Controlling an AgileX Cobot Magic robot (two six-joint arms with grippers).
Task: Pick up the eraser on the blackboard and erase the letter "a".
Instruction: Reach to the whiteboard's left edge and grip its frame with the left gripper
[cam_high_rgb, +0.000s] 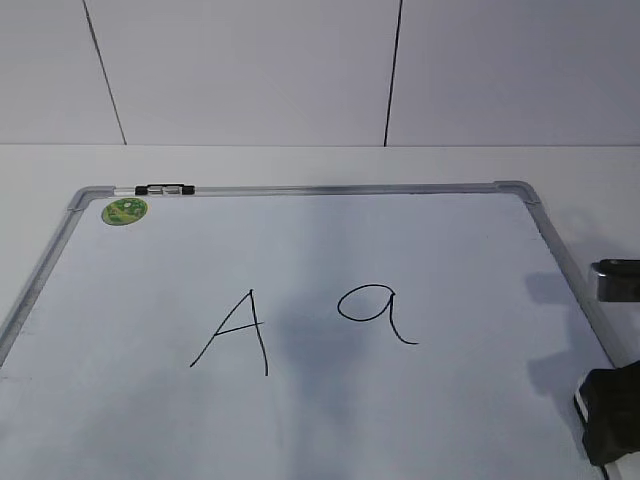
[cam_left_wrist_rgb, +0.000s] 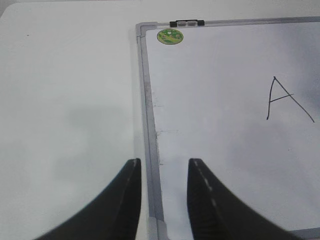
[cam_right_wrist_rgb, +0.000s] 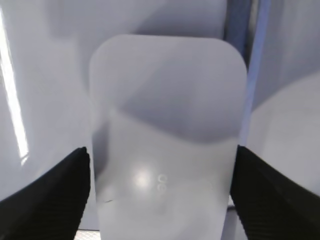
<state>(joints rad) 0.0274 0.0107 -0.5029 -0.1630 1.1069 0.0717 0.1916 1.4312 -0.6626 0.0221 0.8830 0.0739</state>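
Observation:
The eraser (cam_right_wrist_rgb: 165, 125), a flat white block with rounded corners, fills the right wrist view and lies by the blackboard's right frame (cam_right_wrist_rgb: 240, 20). My right gripper (cam_right_wrist_rgb: 160, 155) has a black finger against each long side of it. In the exterior view the right gripper (cam_high_rgb: 612, 420) is at the board's right edge and the eraser is partly hidden. The letter "a" (cam_high_rgb: 375, 305) is drawn in black at the middle of the blackboard (cam_high_rgb: 330, 188). My left gripper (cam_left_wrist_rgb: 164, 162) is open and empty above the board's left frame (cam_left_wrist_rgb: 147, 100).
A capital "A" (cam_high_rgb: 238, 335) stands left of the "a" and shows in the left wrist view (cam_left_wrist_rgb: 285, 100). A round green sticker (cam_high_rgb: 124, 211) and a black clip (cam_high_rgb: 165, 189) sit at the board's far left corner. White table surrounds the board.

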